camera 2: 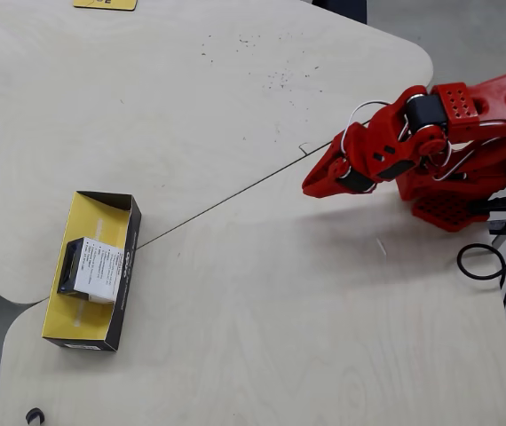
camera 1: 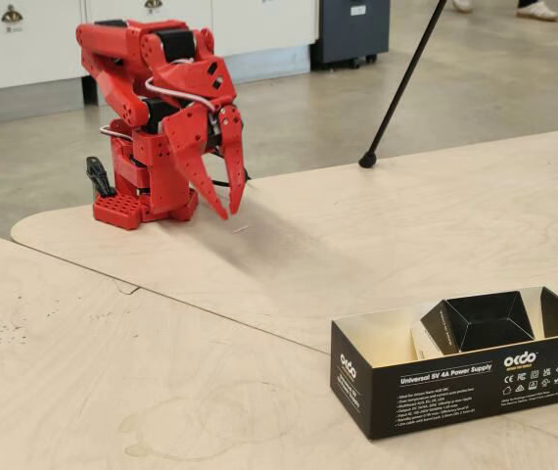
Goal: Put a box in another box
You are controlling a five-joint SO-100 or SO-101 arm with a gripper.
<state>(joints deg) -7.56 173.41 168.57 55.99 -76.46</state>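
The small black-and-white box [camera 1: 480, 321] lies inside the long black box [camera 1: 455, 387] printed "Universal 5V 4A Power Supply", at the near right of the table. In the overhead view the small box [camera 2: 93, 269] rests across the middle of the long box's yellow inside [camera 2: 89, 209], at the table's left edge. My red gripper [camera 1: 230, 212] is folded back by the arm's base, far from both boxes. Its fingers point down at the table, drawn almost together, with nothing between them. From above the gripper [camera 2: 310, 187] shows as one narrow point.
The arm's base [camera 1: 147, 191] is clamped at the far table edge, with black cables [camera 2: 493, 257] beside it. A thin black pole [camera 1: 401, 83] slants down to a foot on the table. A seam [camera 2: 226, 200] runs between the wooden table panels.
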